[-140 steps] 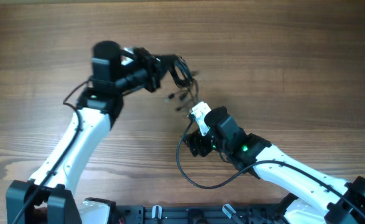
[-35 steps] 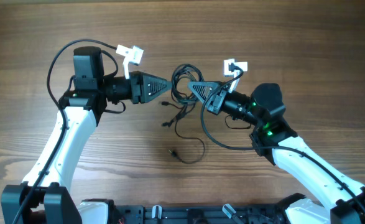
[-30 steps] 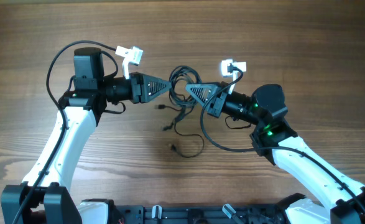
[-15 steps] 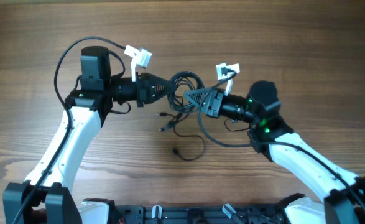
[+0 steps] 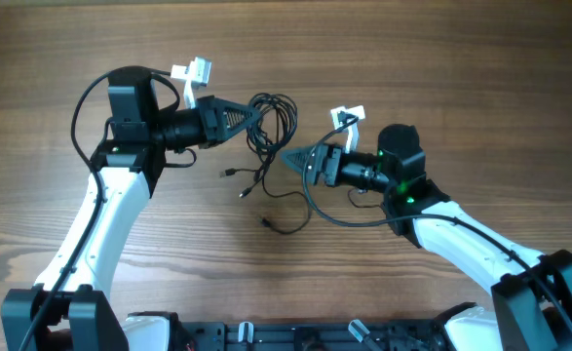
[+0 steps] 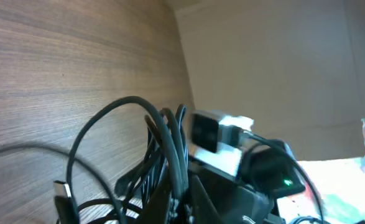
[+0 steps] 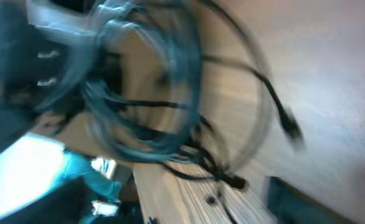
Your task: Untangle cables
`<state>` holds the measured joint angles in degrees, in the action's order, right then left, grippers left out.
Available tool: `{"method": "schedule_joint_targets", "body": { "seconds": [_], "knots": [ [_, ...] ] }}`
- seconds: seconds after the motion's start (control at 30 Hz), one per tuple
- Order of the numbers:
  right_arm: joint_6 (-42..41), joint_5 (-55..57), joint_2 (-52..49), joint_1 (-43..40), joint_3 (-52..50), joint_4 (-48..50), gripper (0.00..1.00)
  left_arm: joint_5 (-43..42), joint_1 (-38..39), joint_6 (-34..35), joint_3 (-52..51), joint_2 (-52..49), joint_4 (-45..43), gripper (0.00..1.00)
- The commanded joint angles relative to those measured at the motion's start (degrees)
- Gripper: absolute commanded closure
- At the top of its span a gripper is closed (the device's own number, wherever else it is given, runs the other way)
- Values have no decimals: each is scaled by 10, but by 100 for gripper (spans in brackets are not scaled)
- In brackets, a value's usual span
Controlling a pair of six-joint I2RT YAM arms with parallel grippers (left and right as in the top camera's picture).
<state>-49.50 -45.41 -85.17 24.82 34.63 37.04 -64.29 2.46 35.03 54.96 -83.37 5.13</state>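
The cables (image 5: 271, 112) hang as one knotted coil at the tip of the left gripper (image 5: 241, 117), above the middle of the wooden table (image 5: 461, 58). From that coil several loose strands trail down toward the robot's base, ending in small plugs (image 5: 229, 173) that hang above the wood, so the bundle's long axis runs from the coil toward the near edge. The left gripper is clamped tight on the coil's side; in its wrist view the cords (image 6: 163, 143) run straight down into the pinched fingers. The right gripper (image 5: 290, 158) sits below and to the right of the coil, just beside the trailing strands and apart from them, holding nothing. Its jaws look parted (its own blurred view shows the bundle (image 7: 170, 124) ahead with nothing between the fingers, though the overhead view alone would not settle it). The thicker wire (image 5: 334, 219) looping under it belongs to the arm and is no part of the tangle. The coming move likely turns on this: the free strands lie to the right gripper's left, nearer to it than the coil is, so a short reach across should meet one of them.
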Motion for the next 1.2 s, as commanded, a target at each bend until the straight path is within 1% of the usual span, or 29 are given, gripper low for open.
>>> {"method": "schedule_joint_targets", "body": {
  "seconds": [0.0, 0.07, 0.1, 0.13, 0.17, 0.23, 0.3, 0.37, 0.4, 0.47, 0.5, 0.63, 0.67, 0.7, 0.73, 0.77, 0.8, 0.83, 0.87, 0.9, 0.93, 0.97, 1.03, 1.1, 1.17],
  "knots": [
    [46, -66, -5, 4, 2, 84, 2, 34, -1, 54, 5, 2, -2, 96],
    [70, -68, -5, 4, 2, 134, 4, 39, -1, 57, 5, 2, -2, 96],
    [88, -57, -5, 4, 2, 139, 8, 37, -1, 52, 5, 2, -2, 96],
    [94, -37, -5, 4, 2, 134, 10, 30, 0, 33, 5, 2, -2, 96],
    [104, -4, -5, 4, 2, 118, 11, 14, 0, -5, 5, 2, -2, 96],
    [116, 90, -5, 4, 2, 57, 9, -25, -1, -68, 5, 2, -2, 96],
    [130, 134, -5, 3, 2, 27, 4, -54, -3, -103, 5, 2, -2, 96],
    [160, 132, -5, 3, 2, 28, 0, -92, -5, -141, 5, 2, -2, 96],
    [172, 133, -5, 3, 2, 29, 1, -112, -5, -156, 5, 2, -2, 96],
    [179, 133, -5, 3, 2, 29, 1, -124, -2, -158, 5, 2, -2, 96],
    [174, 133, -5, 3, 2, 29, 4, -127, 1, -158, 5, 2, -2, 96],
    [163, 139, -5, 3, 2, 33, 25, -141, 31, -158, 5, 2, 0, 96],
    [162, 139, -5, 3, 2, 38, 33, -141, 37, -158, 4, 2, 0, 96],
    [158, 139, -5, 3, 2, 46, 46, -141, 46, -158, 4, 2, 0, 94],
    [150, 139, -5, 3, 2, 51, 69, -141, 54, -158, 4, 2, 0, 92],
    [148, 139, -5, 3, 2, 51, 91, -141, 60, -158, 5, 2, 0, 83],
    [150, 140, -5, 3, 2, 45, 96, -141, 60, -157, 5, 2, 0, 77],
    [150, 146, -5, 3, 2, 32, 96, -141, 58, -157, 5, 2, -1, 65],
    [145, 157, -5, 3, 2, 19, 96, -141, 52, -155, 5, 2, -3, 59],
    [123, 175, -5, 3, 2, -2, 96, -140, 43, -146, 5, 2, -10, 47],
    [97, 188, -5, 3, 2, -17, 96, -138, 36, -140, 5, 2, -11, 32],
    [83, 191, -5, 3, 2, -24, 96, -125, 23, -120, 5, 2, -11, 21],
    [55, 193, -5, 3, 2, -22, 96, -99, 0, -74, 5, 2, -11, 20],
    [3, 216, -5, 3, 2, -25, 96, -66, -13, -14, 5, 2, -7, 20],
    [-50, 238, -5, 3, 2, -28, 96, -36, -12, 24, 5, 2, 11, 22]
  ]
}}
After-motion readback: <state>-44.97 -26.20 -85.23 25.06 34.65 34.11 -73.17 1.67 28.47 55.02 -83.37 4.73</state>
